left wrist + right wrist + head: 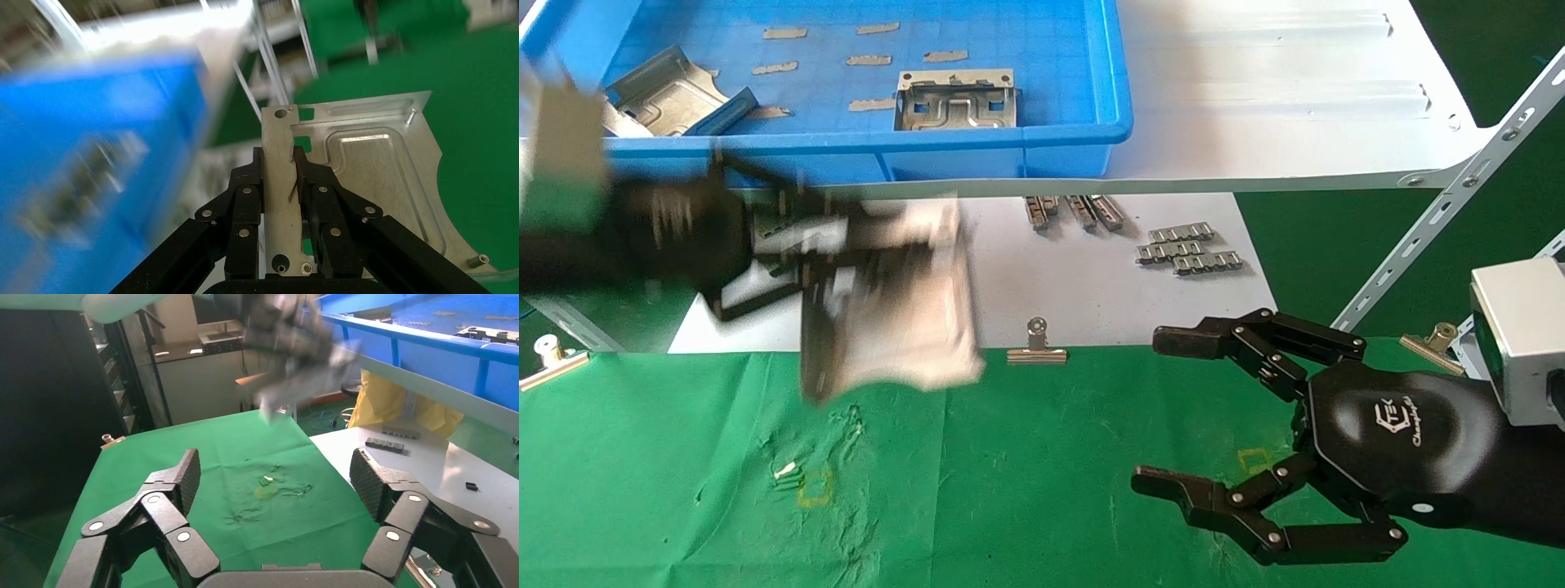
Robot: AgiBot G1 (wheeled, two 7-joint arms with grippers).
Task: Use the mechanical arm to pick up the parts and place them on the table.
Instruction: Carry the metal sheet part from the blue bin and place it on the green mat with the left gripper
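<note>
The left gripper [846, 269] is a smear from the head camera, so its outline is hard to read there, but its own wrist camera settles it: the black jaws are clenched on the flange edge of a silver part [367, 177], one finger [245, 202] on each side of the plate. In the head view that carried part [903, 302] is a pale blur hanging in the air over the near edge of the white sheet [1091, 278] and the back edge of the green surface [1009, 474]; I cannot tell how high above the cloth it is.

Two more parts remain in the blue bin [1091, 131] on the white shelf [1295, 106]: one lying flat near the front wall [956, 100], and one tilted at the bin's left side [666, 94], partly covered by the blurred arm. Small grey strips [870, 60] are scattered on the bin floor.

The right gripper [1164, 416] is over the right side of the green surface, jaws spread wide with nothing between them; its wrist camera shows both ridged pads [186, 471] well apart. Its black wrist is cut off by the picture's edge.

Ridged strips [1189, 247] lie on the white sheet, and a binder clip [1036, 347] sits at the cloth's edge.
</note>
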